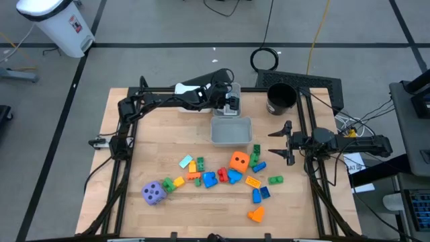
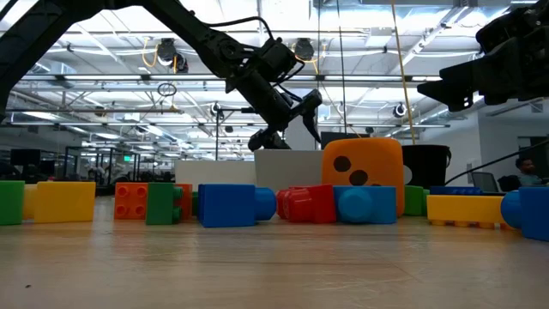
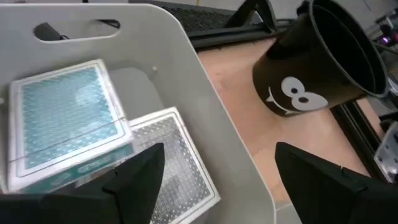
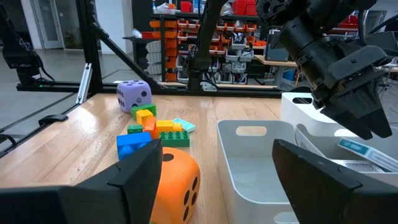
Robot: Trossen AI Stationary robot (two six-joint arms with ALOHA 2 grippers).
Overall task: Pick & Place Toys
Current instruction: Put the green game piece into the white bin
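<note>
Bare counter [image 1: 127,168] on left side w/ open passage; blocks [image 1: 222,176] crowd centre-front, grey bins [image 1: 231,131], white bin [image 1: 232,101] and black cup [image 1: 281,99] block the back.

Two dice [image 1: 239,161], three bins [image 1: 231,131], one cup [image 1: 281,99]

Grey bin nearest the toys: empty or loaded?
Empty: the grey bin shows a bare floor in the right wrist view, nothing inside.

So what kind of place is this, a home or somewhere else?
Probably a robotics lab or workshop, not a home: a wooden table on bare concrete with loose cables, open ceiling trusses with hanging lights, and shelves of orange parts bins.
</note>
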